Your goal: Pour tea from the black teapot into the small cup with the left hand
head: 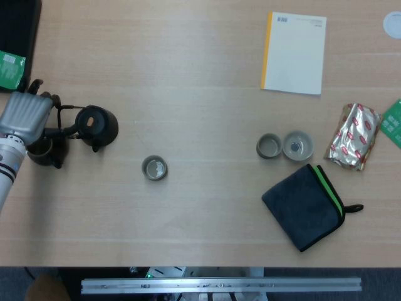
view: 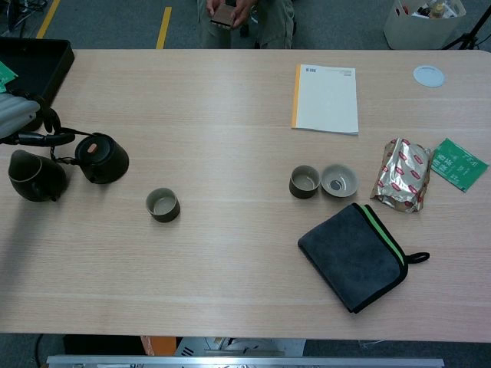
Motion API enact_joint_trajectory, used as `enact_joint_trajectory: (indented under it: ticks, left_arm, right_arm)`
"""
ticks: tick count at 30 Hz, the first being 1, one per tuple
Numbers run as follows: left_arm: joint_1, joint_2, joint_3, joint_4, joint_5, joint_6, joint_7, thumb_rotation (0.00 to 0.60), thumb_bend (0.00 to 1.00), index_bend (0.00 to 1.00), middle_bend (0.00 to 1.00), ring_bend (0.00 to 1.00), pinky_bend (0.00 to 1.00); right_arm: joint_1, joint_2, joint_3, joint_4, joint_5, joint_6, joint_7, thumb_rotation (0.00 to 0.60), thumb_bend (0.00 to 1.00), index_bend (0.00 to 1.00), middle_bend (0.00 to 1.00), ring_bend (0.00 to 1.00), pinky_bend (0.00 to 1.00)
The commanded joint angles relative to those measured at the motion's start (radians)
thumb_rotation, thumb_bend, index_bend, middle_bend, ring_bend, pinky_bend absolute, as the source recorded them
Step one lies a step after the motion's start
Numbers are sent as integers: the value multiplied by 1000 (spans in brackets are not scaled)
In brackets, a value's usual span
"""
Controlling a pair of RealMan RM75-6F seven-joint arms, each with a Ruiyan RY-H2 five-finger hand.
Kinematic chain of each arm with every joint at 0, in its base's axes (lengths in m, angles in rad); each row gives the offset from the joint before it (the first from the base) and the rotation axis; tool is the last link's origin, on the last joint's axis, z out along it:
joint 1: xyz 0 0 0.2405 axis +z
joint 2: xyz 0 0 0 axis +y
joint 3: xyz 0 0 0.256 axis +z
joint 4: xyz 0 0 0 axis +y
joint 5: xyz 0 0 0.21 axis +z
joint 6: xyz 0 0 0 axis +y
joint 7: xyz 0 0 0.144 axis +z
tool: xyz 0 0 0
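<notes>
The black teapot [head: 97,123] [view: 102,157] stands upright at the table's left, its wire handle pointing left. My left hand [head: 25,116] [view: 19,119] is right at that handle, dark fingertips curled over its top and the thumb beside it; no firm grip shows. The small cup [head: 154,168] [view: 163,205] sits alone to the right of and nearer than the teapot, well apart from the hand. My right hand appears in neither view.
A dark pitcher [head: 44,149] [view: 34,176] stands just below my left hand. Two more cups [head: 269,146] [head: 297,145], a dark cloth [head: 304,205], a foil packet [head: 354,136] and a notebook [head: 293,52] lie to the right. A black tray [view: 31,65] sits far left.
</notes>
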Motion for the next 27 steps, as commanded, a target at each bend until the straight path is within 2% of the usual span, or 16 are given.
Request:
enact_joint_trajectory:
  ticks: [1, 13, 24, 25, 27]
  left_arm:
    - [7, 27, 12, -46, 1, 4, 16, 0, 127, 335, 357, 89, 56]
    - [30, 85, 43, -171, 55, 39, 29, 0, 128, 335, 357, 89, 56]
    - [33, 122, 60, -254, 52, 31, 44, 0, 127, 335, 358, 89, 56]
    - [35, 121, 59, -251, 59, 39, 44, 14, 127, 335, 357, 90, 56]
    - [40, 114, 60, -235, 90, 64, 47, 164, 127, 325, 339, 90, 56]
  right_arm:
    - [0, -1, 0, 1, 0, -1, 1, 600, 52, 328, 324, 203, 240]
    - [0, -4, 0, 7, 0, 0, 6, 600, 52, 328, 324, 203, 240]
    - [0, -6, -1, 15, 0, 1, 13, 600, 52, 328, 324, 203, 240]
    - [0, -7, -1, 15, -1, 0, 13, 600, 52, 328, 324, 203, 240]
    - [1, -7, -1, 15, -2, 0, 13, 600, 52, 328, 324, 203, 240]
